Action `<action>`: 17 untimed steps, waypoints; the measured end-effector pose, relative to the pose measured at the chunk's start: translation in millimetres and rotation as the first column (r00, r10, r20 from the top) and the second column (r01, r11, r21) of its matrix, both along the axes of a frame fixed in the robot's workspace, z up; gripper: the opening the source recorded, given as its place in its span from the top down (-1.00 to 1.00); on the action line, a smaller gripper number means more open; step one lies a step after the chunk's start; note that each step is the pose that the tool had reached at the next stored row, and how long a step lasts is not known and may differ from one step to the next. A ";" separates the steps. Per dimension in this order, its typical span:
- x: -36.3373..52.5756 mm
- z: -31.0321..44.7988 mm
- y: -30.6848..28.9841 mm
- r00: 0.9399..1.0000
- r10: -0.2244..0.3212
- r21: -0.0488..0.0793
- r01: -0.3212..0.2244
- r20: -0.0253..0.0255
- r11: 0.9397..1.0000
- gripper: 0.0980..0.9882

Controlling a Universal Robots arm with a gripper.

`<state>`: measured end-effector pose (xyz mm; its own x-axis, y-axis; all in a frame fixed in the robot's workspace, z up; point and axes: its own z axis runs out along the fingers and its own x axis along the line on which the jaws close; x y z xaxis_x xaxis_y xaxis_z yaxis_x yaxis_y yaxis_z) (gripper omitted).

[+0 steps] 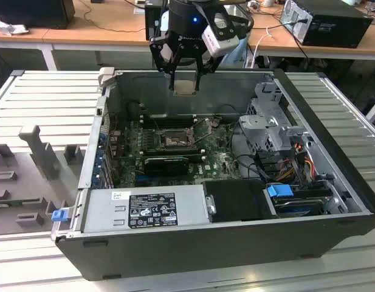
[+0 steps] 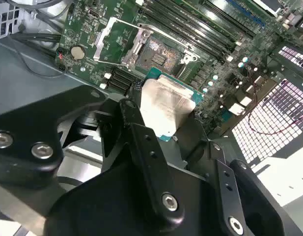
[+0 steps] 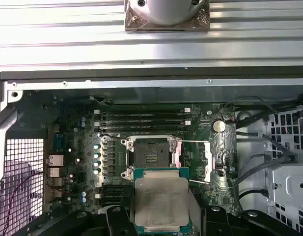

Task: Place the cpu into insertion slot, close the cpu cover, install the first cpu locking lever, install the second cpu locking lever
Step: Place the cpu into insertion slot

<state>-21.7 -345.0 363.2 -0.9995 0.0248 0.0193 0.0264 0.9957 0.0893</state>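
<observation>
My gripper [image 1: 186,79] hangs above the open computer case [image 1: 284,91], shut on the cpu [image 1: 186,87], a flat pale silver square with a green edge. In both wrist views the cpu [image 3: 161,201] [image 2: 166,105] sits clamped between the black fingers [image 2: 136,128]. The insertion slot [image 3: 150,157] [image 2: 160,53] [image 1: 174,140] lies uncovered on the green board, below and apart from the cpu. The cpu cover [image 2: 114,42] [image 3: 209,160] stands swung open beside the slot. Thin wire levers [image 3: 193,142] stick out along the slot's side.
Inside the case are a grey power supply [image 1: 144,210], a metal drive cage [image 1: 269,125] with coloured cables [image 1: 302,155], a long black ribbed block [image 1: 166,163] and memory slots [image 3: 141,118]. Grey fixtures [image 1: 41,152] stand on the slatted table at the exterior view's left.
</observation>
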 end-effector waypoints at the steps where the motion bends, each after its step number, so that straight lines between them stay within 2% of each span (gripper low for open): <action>1: 0.0 0.0 0.0 1.000 -0.002 0.000 0.002 0.000 1.000 0.02; 17: 0.0 0.0 0.0 1.000 -0.031 0.000 0.031 0.000 1.000 0.02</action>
